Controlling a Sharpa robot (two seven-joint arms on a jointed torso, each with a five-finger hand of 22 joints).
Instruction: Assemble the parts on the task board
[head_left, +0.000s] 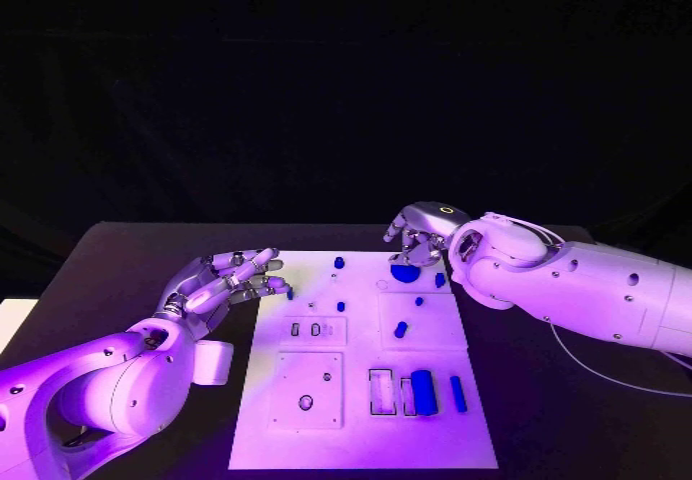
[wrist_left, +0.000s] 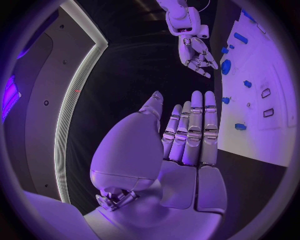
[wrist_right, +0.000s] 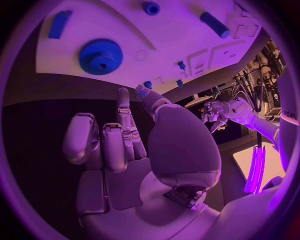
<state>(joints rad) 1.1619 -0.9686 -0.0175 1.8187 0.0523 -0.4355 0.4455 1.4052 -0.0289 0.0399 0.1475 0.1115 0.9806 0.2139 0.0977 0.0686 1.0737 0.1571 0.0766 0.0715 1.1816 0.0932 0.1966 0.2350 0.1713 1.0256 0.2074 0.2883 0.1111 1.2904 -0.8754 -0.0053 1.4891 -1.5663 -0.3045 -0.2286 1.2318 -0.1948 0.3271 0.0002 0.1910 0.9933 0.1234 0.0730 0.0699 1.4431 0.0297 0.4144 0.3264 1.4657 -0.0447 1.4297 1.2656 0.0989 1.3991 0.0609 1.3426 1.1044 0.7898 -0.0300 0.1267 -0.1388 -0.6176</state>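
The white task board (head_left: 361, 440) lies in the middle of the table. A blue gear (head_left: 405, 271) sits at its far edge, and my right hand (head_left: 418, 235) hovers just behind and above it, fingers loosely bent downward and holding nothing. The gear (wrist_right: 100, 56) lies flat on the board in front of those fingers (wrist_right: 122, 130). My left hand (head_left: 224, 280) floats beside the board's left edge with fingers spread and empty. A small peg (head_left: 339, 262), a short blue piece (head_left: 401, 328), a thick blue block (head_left: 423, 388) and a thin bar (head_left: 459, 393) rest on the board.
The black table (head_left: 144, 260) surrounds the board, with bare strips to the left and right. Recessed slots (head_left: 381, 392) and small sockets (head_left: 306, 328) mark the board's near half. In the left wrist view my right hand (wrist_left: 197, 55) hangs over the board's (wrist_left: 269, 65) far end.
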